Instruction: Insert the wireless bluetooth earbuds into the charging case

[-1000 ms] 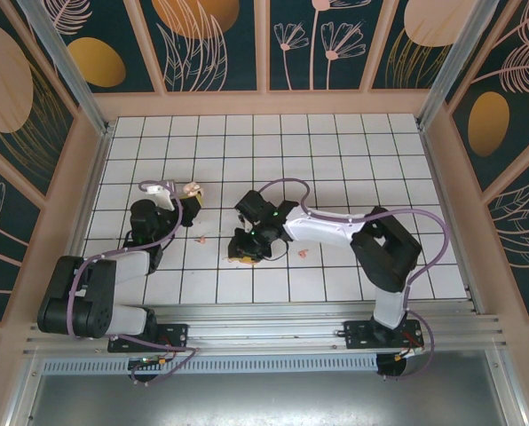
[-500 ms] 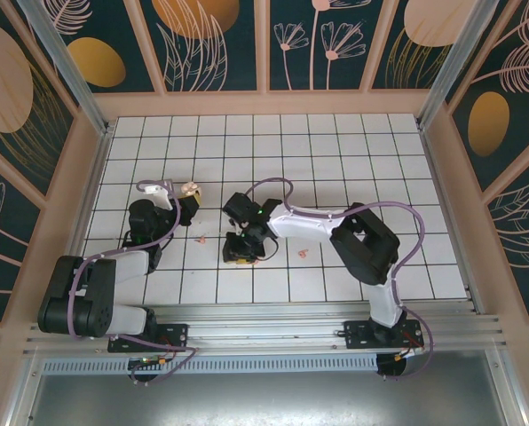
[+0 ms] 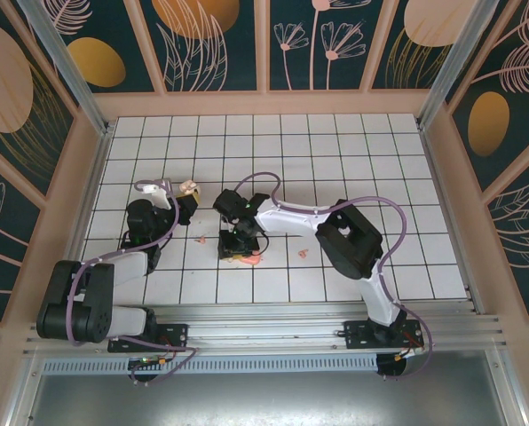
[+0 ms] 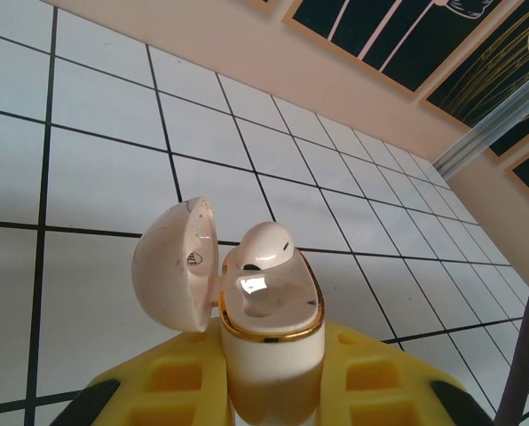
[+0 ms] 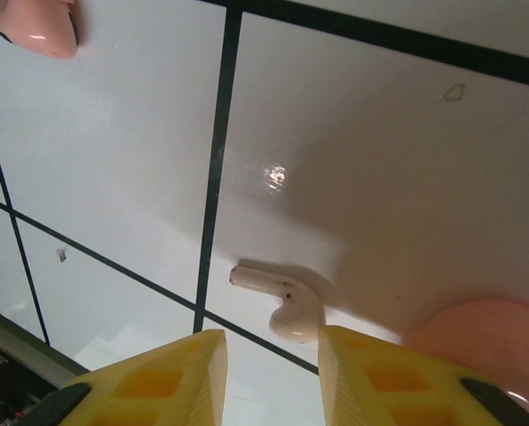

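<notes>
The charging case [image 4: 269, 355], a cream pod with a gold rim, stands upright with my left gripper [image 4: 269, 390] shut on it. Its lid [image 4: 171, 266] hangs open to the left. One earbud [image 4: 260, 247] sits in the far socket of the case. From above, the case [image 3: 190, 188] is held at the left gripper [image 3: 187, 202]. A second cream earbud [image 5: 278, 300] lies on the white tile just ahead of my right gripper [image 5: 273, 359], whose yellow fingers [image 5: 167, 377] stand apart with nothing between them. From above, the right gripper [image 3: 236, 248] points down at the table.
A salmon-pink rounded piece [image 5: 482, 342] lies right beside the right finger, also seen from above [image 3: 251, 259]. Another pink bit [image 5: 38, 27] lies farther off. Small pink bits [image 3: 202, 238] [image 3: 303, 253] rest on the gridded table [image 3: 353, 160]. Wooden walls [image 3: 264, 102] enclose it.
My right arm has swung left, lowering its gripper a little toward the table, and its jaws have opened slightly. The left arm and the case have stayed still.
</notes>
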Controlling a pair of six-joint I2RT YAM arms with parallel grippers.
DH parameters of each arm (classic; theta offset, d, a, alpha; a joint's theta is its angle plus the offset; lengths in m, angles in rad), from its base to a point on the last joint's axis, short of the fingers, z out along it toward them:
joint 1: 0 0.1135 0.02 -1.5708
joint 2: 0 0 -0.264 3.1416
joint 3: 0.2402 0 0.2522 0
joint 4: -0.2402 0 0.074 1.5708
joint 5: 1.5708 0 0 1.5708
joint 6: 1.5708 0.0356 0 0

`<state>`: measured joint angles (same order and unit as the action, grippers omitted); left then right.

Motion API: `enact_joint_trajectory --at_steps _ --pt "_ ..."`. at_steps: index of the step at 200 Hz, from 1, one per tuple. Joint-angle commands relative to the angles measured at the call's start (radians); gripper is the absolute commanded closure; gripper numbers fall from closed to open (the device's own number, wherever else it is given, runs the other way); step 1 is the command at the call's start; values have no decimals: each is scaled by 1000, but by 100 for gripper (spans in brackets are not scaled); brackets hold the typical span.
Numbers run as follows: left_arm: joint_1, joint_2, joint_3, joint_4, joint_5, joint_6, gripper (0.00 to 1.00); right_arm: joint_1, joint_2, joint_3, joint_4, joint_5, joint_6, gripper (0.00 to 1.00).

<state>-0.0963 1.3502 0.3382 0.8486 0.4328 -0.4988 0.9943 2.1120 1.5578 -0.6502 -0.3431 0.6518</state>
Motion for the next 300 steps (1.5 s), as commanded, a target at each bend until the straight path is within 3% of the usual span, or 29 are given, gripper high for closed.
enact_joint_trajectory --at_steps 1,146,218,300 --pt "8 -21 1 -3 -8 25 96 14 28 22 -64 56 -29 66" --pt "10 -55 4 -46 -15 54 95 56 85 100 -153 186 -67 66" --pt "10 -65 7 -57 -17 61 95 66 109 126 -147 182 -79 67" --pt "10 -77 7 -70 -25 71 95 77 123 139 -189 223 -99 74"
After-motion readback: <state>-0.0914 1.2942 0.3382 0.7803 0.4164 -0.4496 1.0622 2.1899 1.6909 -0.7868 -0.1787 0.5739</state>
